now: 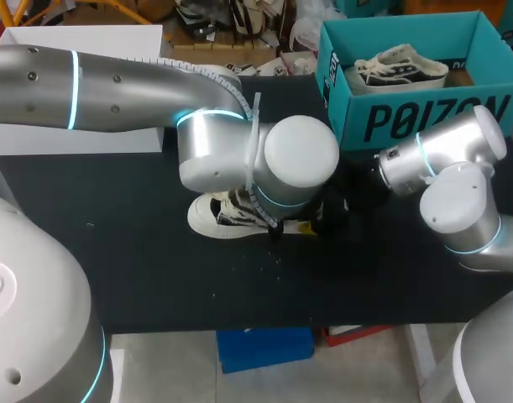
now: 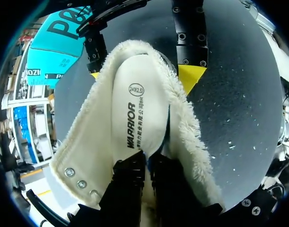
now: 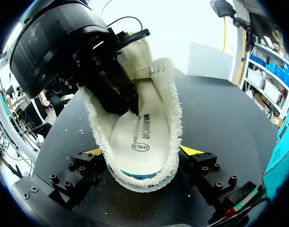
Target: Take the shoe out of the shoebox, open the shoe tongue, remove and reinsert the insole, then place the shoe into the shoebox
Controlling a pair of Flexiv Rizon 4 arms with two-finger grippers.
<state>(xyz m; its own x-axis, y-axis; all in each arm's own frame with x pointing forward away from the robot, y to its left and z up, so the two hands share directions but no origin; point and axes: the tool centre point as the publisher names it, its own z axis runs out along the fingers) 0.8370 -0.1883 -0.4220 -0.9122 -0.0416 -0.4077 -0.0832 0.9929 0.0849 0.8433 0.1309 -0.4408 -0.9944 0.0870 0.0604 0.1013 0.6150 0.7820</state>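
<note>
We see large dark block letters across the front wall of the teal shoebox (image 1: 407, 117), upper right of the head view. On the insole (image 2: 135, 109) we see a dark word printed lengthwise, small characters alongside it, and a size mark in an oval.

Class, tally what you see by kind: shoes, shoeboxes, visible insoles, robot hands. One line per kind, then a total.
Shoes: 2, held shoe and boxed shoe
Shoeboxes: 1, teal shoebox
Insoles: 1, insole
Hands: 2, left hand and right hand
Total: 6
</note>
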